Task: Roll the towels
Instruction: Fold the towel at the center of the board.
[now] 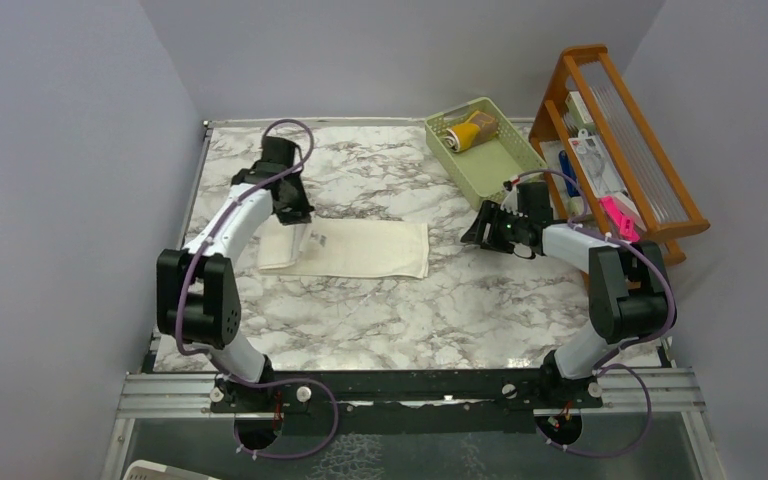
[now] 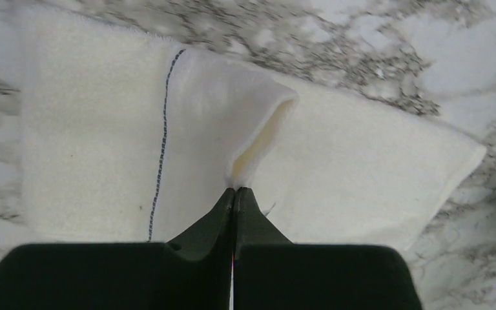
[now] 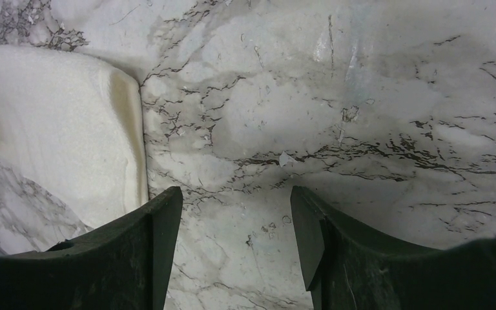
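Two rolled towels, mustard-yellow roll (image 1: 463, 135) and tan-brown roll (image 1: 485, 121), lie in the green basket (image 1: 505, 165) at one o'clock of the table. Only the cream towel (image 1: 365, 248) is left to do. It lies flat mid-table, its nine-o'clock end pinched and lifted by the clenched left gripper (image 2: 236, 192). The right gripper (image 3: 236, 200), released and empty, hovers just past its three-o'clock end.

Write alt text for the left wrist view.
The left gripper, jaws shut, pinches a raised fold of the cream-white towel, the rest of it flat on the marble table. A dark stitched line runs down the towel.
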Tool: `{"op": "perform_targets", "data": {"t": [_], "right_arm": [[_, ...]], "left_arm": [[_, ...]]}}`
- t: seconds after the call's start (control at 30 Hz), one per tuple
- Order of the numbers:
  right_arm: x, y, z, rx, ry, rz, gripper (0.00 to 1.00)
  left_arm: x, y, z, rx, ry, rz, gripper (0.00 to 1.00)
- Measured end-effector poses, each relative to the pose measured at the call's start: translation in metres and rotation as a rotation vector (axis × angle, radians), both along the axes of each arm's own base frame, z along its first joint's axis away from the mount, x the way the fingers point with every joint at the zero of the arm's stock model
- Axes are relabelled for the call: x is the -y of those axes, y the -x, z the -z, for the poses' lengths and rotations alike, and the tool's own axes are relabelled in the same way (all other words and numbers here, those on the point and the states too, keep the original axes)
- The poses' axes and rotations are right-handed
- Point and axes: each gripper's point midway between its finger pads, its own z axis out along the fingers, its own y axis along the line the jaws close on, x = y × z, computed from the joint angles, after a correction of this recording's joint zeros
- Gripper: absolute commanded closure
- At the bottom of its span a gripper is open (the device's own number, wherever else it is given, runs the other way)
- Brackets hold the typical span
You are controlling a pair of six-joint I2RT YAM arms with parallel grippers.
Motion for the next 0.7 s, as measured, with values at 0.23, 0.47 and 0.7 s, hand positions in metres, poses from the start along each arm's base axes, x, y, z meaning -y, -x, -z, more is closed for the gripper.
{"op": "perform_targets", "data": {"t": [0.23, 0.47, 0.7], "right_arm": [[0.001, 0.000, 0.000, 0.002, 0.004, 0.001, 0.37], [0.002, -0.001, -0.003, 0.013, 0.011, 0.001, 0.37], [0.003, -0.002, -0.004, 0.019, 0.014, 0.005, 0.37]], "left_arm": [[0.106, -0.010, -0.001, -0.028, 0.080, 0.166, 1.00], [0.173, -0.018, -0.010, -0.028, 0.167, 0.258, 1.00], [0.212, -0.016, -0.014, -0.056, 0.244, 0.317, 1.00]]}}
